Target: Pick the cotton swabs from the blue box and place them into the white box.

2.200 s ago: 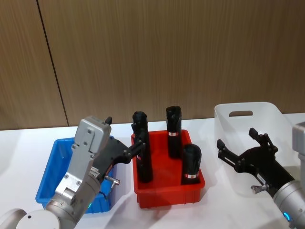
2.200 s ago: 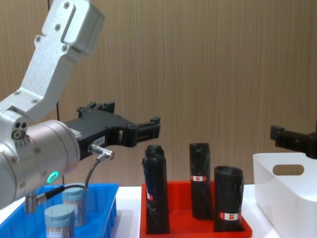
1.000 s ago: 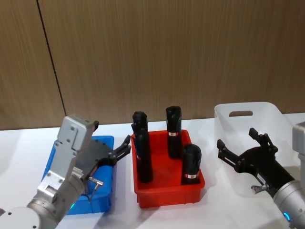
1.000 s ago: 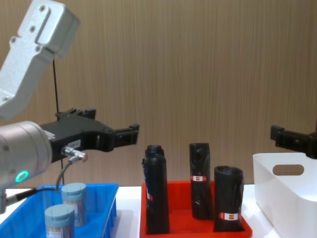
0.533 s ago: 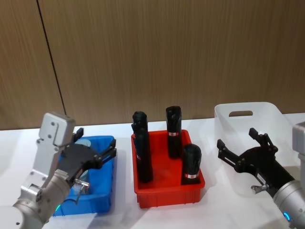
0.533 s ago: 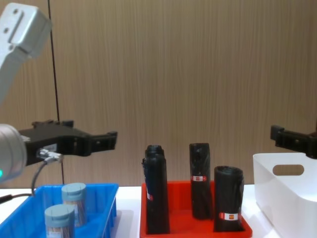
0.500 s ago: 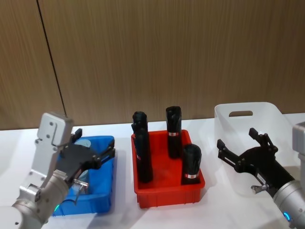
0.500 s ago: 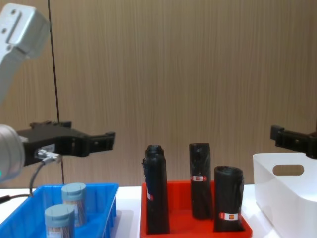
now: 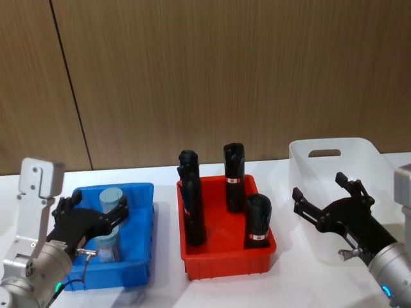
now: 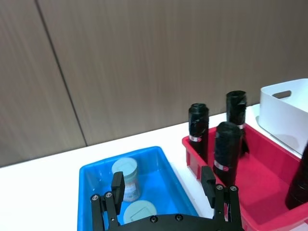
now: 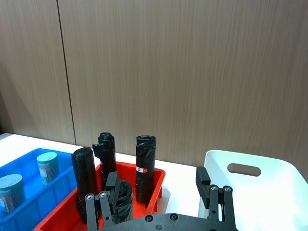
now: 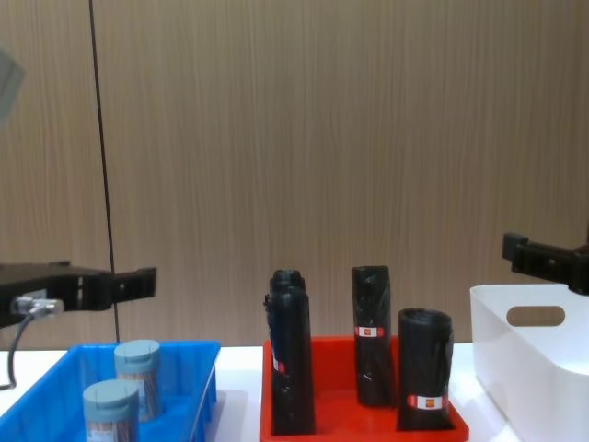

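The cotton swabs [image 9: 113, 194] — two small clear tubs with grey-blue lids — are standing upright in the blue box [image 9: 136, 187], one behind the other. We are judging them light and rigid, though the smooth round walls are probably slippery. So we are planning to clamp across the clear body just under the lid, not on the lid itself. We are holding the left gripper [image 9: 94, 206] above the box, fingers spread wide with nothing between them. The nearer tub is sitting below and between them, the farther one beyond the tips — neither touched. The right gripper [image 9: 319, 186], also spread, is hanging in front of the white box [image 9: 359, 151], across the red tray [image 9: 225, 263] of black rolls [image 9: 234, 173].
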`<state>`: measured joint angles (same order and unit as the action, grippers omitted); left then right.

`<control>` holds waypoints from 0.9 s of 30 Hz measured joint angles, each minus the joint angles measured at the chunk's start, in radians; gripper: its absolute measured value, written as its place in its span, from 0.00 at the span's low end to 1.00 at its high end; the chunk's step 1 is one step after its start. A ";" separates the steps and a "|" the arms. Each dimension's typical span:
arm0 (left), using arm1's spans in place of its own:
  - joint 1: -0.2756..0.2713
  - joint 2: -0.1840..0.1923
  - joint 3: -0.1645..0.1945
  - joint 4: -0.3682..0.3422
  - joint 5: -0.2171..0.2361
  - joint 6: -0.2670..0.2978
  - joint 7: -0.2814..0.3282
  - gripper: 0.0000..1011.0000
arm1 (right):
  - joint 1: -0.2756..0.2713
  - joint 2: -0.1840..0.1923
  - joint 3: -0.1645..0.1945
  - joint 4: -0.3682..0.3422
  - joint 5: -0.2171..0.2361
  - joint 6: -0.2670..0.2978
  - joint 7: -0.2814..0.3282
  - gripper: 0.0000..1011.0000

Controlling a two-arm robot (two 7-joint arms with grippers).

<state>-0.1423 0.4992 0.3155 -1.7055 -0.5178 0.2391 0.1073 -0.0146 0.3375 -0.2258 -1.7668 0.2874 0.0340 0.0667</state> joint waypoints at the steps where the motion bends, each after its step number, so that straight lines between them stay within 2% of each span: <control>1: 0.002 0.000 -0.002 0.001 -0.007 0.000 0.005 0.99 | 0.000 0.000 0.000 0.000 0.000 0.000 0.000 0.99; 5: 0.011 0.000 -0.011 0.014 -0.048 0.002 0.031 0.99 | 0.000 0.000 0.000 0.000 0.000 0.000 0.000 0.99; 15: 0.007 -0.016 -0.024 0.070 -0.109 0.011 0.051 0.99 | 0.000 0.000 0.000 0.000 0.000 0.000 0.000 0.99; 27: -0.047 -0.045 -0.031 0.169 -0.126 0.058 0.025 0.99 | 0.000 0.000 0.000 0.000 0.000 0.000 0.000 0.99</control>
<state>-0.1892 0.4541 0.2840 -1.5365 -0.6438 0.2969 0.1326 -0.0146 0.3375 -0.2258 -1.7668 0.2874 0.0340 0.0668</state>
